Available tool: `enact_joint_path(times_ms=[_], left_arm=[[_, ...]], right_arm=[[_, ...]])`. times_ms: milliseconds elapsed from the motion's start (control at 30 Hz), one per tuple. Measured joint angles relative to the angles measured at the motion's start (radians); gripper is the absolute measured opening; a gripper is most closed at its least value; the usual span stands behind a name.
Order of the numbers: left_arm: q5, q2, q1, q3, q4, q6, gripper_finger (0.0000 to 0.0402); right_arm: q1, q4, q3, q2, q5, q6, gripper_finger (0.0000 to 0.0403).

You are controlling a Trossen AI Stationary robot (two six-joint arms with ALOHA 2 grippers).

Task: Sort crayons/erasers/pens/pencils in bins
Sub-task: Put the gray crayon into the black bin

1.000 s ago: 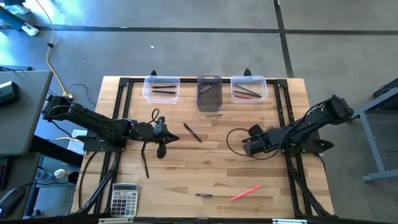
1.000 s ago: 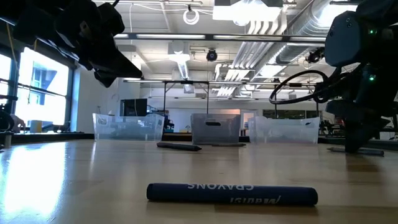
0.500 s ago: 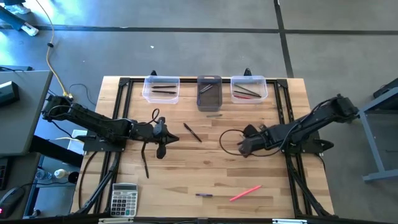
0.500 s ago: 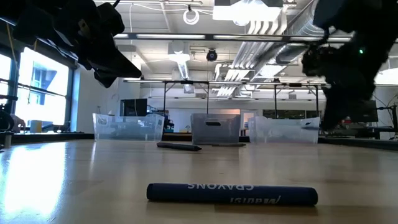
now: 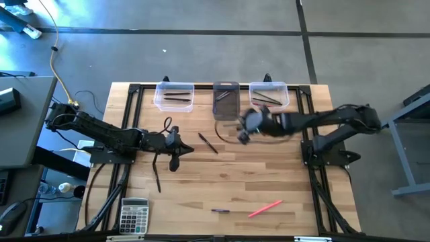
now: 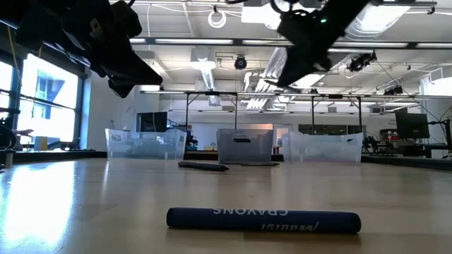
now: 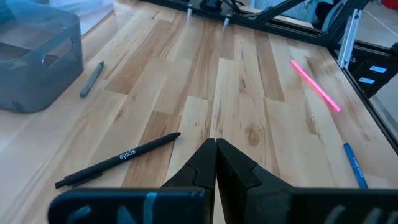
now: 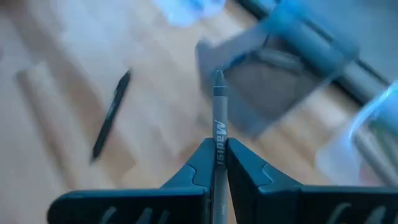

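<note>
My right gripper (image 5: 243, 128) is above the table in front of the dark grey bin (image 5: 226, 99), shut on a grey crayon (image 8: 218, 106). My left gripper (image 5: 176, 144) is shut and empty at the table's left middle, and shows in its wrist view (image 7: 216, 155). A black pen (image 5: 207, 142) lies flat between the grippers. Another grey stick (image 7: 91, 79) lies by the dark bin. A pink stick (image 5: 265, 208) and a purple crayon (image 5: 220, 210) lie near the front edge. Two clear bins (image 5: 174, 96) (image 5: 269, 95) with sticks in them flank the dark bin. My right gripper pinches the grey crayon between its two fingers, on the printed part of its shaft (image 8: 218, 135). The crayon lies along the fingers, and its free end (image 8: 217, 78) sticks out past the fingertips toward the dark bin. It is lifted clear of the table.
A grey calculator (image 5: 134, 215) lies at the front left corner. Black frame rails run along the table's left, right and far edges. The purple crayon lies right before the low camera (image 6: 263, 220).
My right gripper has swung from the table's right middle toward the far edge and the left, rising, to a place in front of the dark bin, carrying the grey crayon.
</note>
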Motion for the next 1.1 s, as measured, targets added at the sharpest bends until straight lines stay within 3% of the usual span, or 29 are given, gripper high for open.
enact_joint_path(times_ms=[267, 467, 900, 1100], left_arm=[[0.0, 0.0, 0.0, 0.0, 0.0, 0.002, 0.0], [0.0, 0.0, 0.0, 0.0, 0.0, 0.009, 0.0], [0.005, 0.0, 0.0, 0.0, -0.001, 0.018, 0.0], [0.006, 0.0, 0.0, 0.0, -0.001, 0.012, 0.0]], right_arm=[[-0.279, 0.115, 0.161, 0.258, -0.159, -0.301, 0.0012], [-0.407, 0.249, 0.232, 0.442, -0.294, -0.429, 0.0012], [-0.479, 0.276, 0.311, 0.613, -0.34, -0.456, 0.0013], [-0.481, 0.282, 0.312, 0.613, -0.34, -0.451, 0.0062]])
